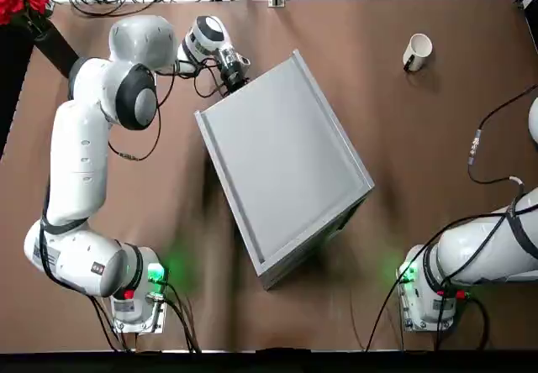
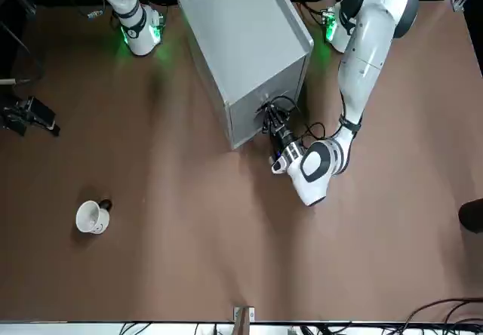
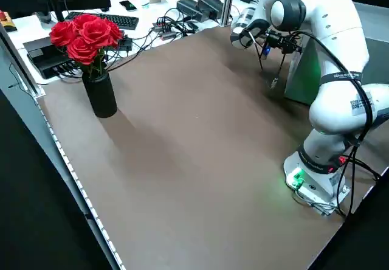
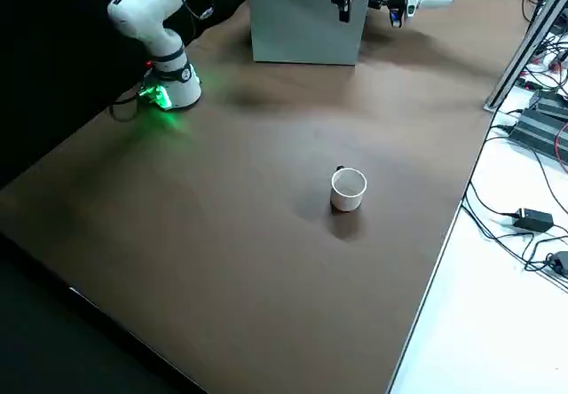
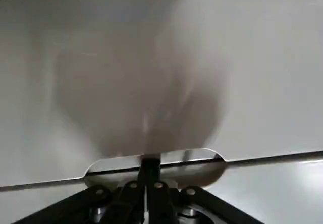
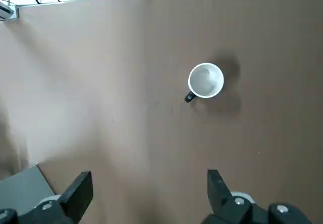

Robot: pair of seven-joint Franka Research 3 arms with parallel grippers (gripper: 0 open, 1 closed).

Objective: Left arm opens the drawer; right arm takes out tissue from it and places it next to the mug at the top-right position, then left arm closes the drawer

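The grey cabinet [image 1: 282, 167] stands skewed in the middle of the desk [image 1: 403, 163], one corner turned toward the far edge. Its drawer [image 5: 166, 72] is shut, the grey front flush, so nothing of its inside shows and the tissue cannot be seen. The white mug [image 1: 416, 51] stands upright and empty near the desk's far right corner, well apart from the cabinet.

The left gripper [image 2: 269, 119] is at the cabinet's far face. In the left wrist view its fingers [image 5: 149, 183] are pressed together, their tips at the notch in the drawer front; whether they pinch the lip cannot be told.

The right gripper [image 6: 146, 193] hangs above the desk's right side, its fingers spread wide and holding nothing, with the mug below and beyond it.
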